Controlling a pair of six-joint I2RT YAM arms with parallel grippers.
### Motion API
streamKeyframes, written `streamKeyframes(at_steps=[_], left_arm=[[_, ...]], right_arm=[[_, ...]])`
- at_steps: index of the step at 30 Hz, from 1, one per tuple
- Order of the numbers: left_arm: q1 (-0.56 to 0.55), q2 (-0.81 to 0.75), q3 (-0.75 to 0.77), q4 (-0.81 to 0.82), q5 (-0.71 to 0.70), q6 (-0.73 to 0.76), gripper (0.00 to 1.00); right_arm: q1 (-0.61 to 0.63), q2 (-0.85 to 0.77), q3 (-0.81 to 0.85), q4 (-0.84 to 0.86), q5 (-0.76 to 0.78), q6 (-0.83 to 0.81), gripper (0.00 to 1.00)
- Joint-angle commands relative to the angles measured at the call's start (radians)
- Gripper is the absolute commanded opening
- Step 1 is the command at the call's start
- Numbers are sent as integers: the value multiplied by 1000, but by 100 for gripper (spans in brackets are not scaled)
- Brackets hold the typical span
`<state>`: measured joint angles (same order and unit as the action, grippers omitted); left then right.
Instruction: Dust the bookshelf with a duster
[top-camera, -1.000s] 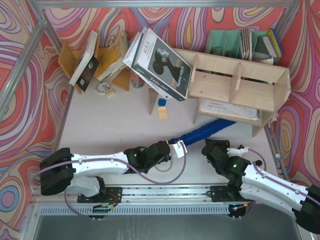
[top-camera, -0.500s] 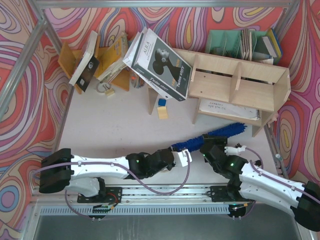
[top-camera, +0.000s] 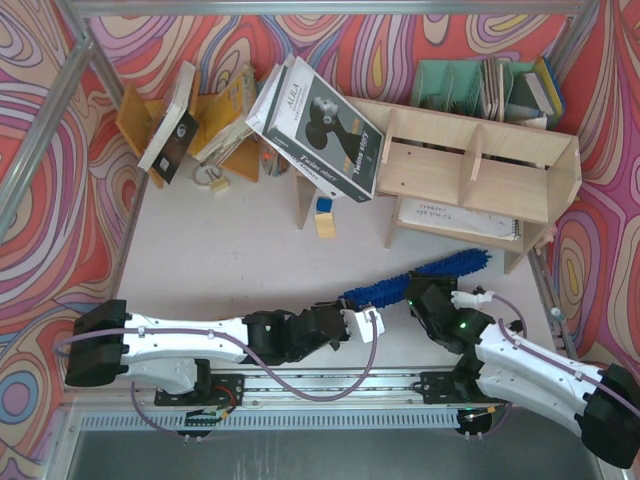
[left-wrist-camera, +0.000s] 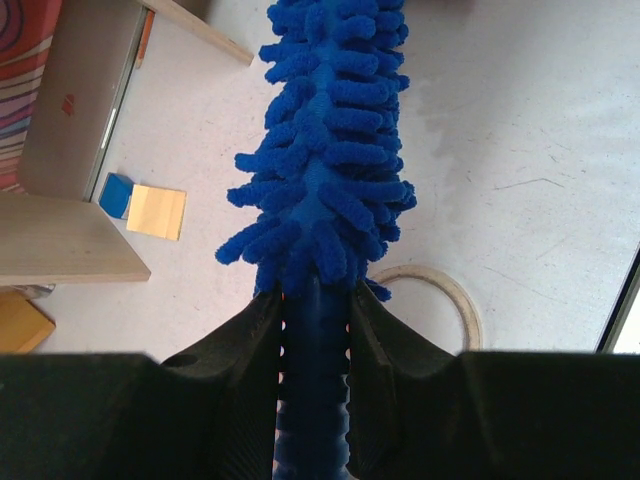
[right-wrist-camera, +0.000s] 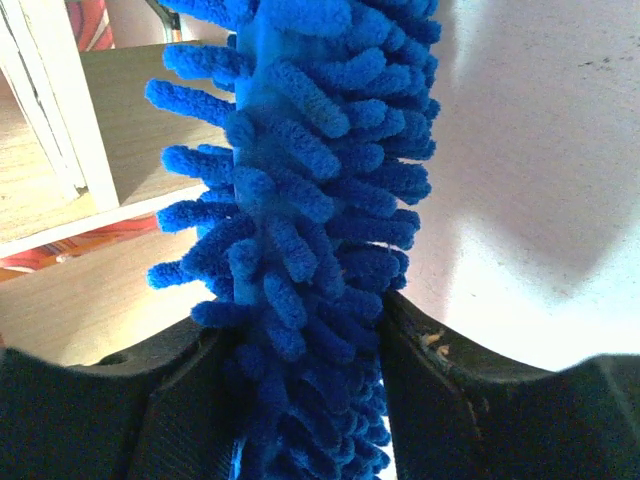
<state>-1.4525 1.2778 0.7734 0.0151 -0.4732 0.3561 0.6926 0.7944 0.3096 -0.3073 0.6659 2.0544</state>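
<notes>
The blue fluffy duster (top-camera: 440, 272) lies slanted in front of the pale plywood bookshelf (top-camera: 480, 170), with its tip near the lower tier. My left gripper (top-camera: 352, 305) is shut on the dark blue handle (left-wrist-camera: 315, 340), and the bristles (left-wrist-camera: 325, 150) stretch away from it. My right gripper (top-camera: 418, 292) is closed around the fluffy middle of the duster (right-wrist-camera: 300, 200), both pads pressed into the bristles. In the right wrist view a shelf board (right-wrist-camera: 100, 170) shows just behind the duster. The left wrist view has a bookshelf leg (left-wrist-camera: 70, 100) at its left edge.
A large book (top-camera: 320, 125) leans on the bookshelf's left end. A green file organizer (top-camera: 480, 90) stands behind it and an orange book rack (top-camera: 215, 120) at the back left. Blue and yellow blocks (top-camera: 324, 215) lie by the shelf leg. A tape ring (left-wrist-camera: 450, 300) sits near my left gripper.
The duster has shifted right and nearer, at about the same slant. My left gripper carried the handle right and nearer. The right gripper closed onto the bristles.
</notes>
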Motion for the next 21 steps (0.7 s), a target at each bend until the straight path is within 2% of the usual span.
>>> streamKeyframes(at_steps=[1,10,13,15,21], left_arm=[[-5,-32,31,5,-34,8,0],[-5,-21,26,-6,-8,-36,0],[1,-11,19,-9,-1,-73,10],[15,-5,19,-20,3,-118,21],[85,-2,27,-103,106,-228,41]], right_arm=[[-16,14,23,10,5,-45,47],[-22,-20,49,-2,18,-88,14],[-22,-35,51,5,13,-86,5],[-22,-52,48,10,9,-85,1],[-22,-106,44,17,4,-76,0]])
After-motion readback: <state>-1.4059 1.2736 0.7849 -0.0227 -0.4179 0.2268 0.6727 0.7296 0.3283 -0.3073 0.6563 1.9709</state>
